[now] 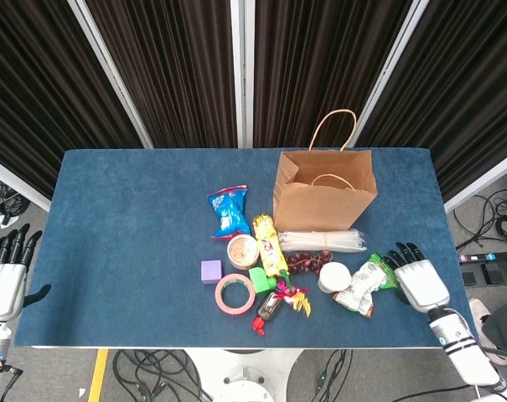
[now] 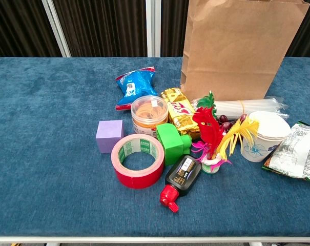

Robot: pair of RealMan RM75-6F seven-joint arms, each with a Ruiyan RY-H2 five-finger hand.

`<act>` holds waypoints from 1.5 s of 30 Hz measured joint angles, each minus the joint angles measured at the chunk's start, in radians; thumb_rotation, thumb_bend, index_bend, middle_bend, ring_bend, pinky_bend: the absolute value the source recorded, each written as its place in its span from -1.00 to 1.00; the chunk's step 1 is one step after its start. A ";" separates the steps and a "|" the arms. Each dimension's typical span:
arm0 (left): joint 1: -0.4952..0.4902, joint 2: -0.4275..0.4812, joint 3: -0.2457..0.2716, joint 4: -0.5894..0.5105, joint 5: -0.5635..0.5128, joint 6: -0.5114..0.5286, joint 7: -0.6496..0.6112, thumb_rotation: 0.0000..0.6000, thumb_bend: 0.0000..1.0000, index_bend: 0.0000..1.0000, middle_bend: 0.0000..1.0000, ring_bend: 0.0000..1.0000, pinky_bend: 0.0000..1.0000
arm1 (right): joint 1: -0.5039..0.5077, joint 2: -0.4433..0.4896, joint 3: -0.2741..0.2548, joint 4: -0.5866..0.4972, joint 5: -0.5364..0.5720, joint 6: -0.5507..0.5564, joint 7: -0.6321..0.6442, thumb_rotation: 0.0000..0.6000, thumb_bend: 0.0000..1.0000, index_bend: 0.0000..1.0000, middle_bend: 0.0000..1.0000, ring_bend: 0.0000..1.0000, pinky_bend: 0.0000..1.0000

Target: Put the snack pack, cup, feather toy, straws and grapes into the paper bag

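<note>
The brown paper bag (image 1: pixel 324 191) (image 2: pixel 242 46) stands open at the back right. In front of it lie the clear straws (image 1: pixel 322 241) (image 2: pixel 249 107), dark grapes (image 1: pixel 303 262) (image 2: pixel 225 123), the white cup (image 1: pixel 334 276) (image 2: pixel 265 136) and the red, yellow and green feather toy (image 1: pixel 293 297) (image 2: pixel 213 138). A green-and-white snack pack (image 1: pixel 366 286) (image 2: pixel 298 154) lies right of the cup. My right hand (image 1: pixel 416 278) moves above the table beside that pack with its fingers stretched toward the pack's edge, holding nothing. My left hand (image 1: pixel 6 270) hangs off the table's left edge, fingers apart and empty.
A blue snack pack (image 1: pixel 229 211) (image 2: pixel 136 84) and a yellow one (image 1: pixel 270 244) (image 2: pixel 179 110) lie mid-table. Around them are a tub of rubber bands (image 1: pixel 242 249) (image 2: pixel 149 113), a purple cube (image 1: pixel 210 270) (image 2: pixel 109 136), a red tape roll (image 1: pixel 235 293) (image 2: pixel 138 160), a green block (image 1: pixel 261 279) (image 2: pixel 172 143) and a black bottle (image 1: pixel 269 311) (image 2: pixel 181 177).
</note>
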 measured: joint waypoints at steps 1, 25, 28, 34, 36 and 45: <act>-0.001 -0.001 0.001 0.002 0.000 -0.002 0.004 1.00 -0.99 -0.70 -0.87 -0.97 -0.74 | 0.006 -0.011 -0.001 0.009 -0.003 -0.003 0.002 1.00 -0.76 -0.47 -0.56 -0.82 -0.72; -0.010 -0.025 0.018 0.053 -0.008 -0.051 0.002 1.00 -0.99 -0.70 -0.87 -0.97 -0.74 | 0.095 -0.105 -0.020 0.072 0.033 -0.131 -0.024 1.00 -0.75 -0.41 -0.47 -0.72 -0.65; -0.010 -0.026 0.018 0.056 -0.008 -0.051 -0.004 1.00 -0.99 -0.70 -0.87 -0.97 -0.74 | 0.097 -0.115 -0.018 0.069 0.048 -0.133 -0.043 1.00 -0.68 -0.18 -0.27 -0.52 -0.47; -0.011 -0.027 0.020 0.058 -0.005 -0.053 -0.010 1.00 -1.00 -0.70 -0.87 -0.97 -0.74 | 0.089 -0.127 -0.015 0.070 0.038 -0.078 -0.056 1.00 -0.59 0.36 0.12 -0.11 -0.05; -0.011 -0.029 0.020 0.059 -0.004 -0.052 -0.009 1.00 -1.00 -0.70 -0.87 -0.97 -0.74 | 0.087 -0.125 -0.015 0.067 0.034 -0.063 -0.060 1.00 -0.58 0.40 0.15 -0.08 0.00; -0.015 -0.023 0.018 0.046 0.003 -0.050 -0.007 1.00 -0.99 -0.70 -0.87 -0.97 -0.74 | 0.076 0.003 0.004 -0.082 0.025 0.010 -0.110 1.00 -0.54 0.41 0.16 -0.07 0.01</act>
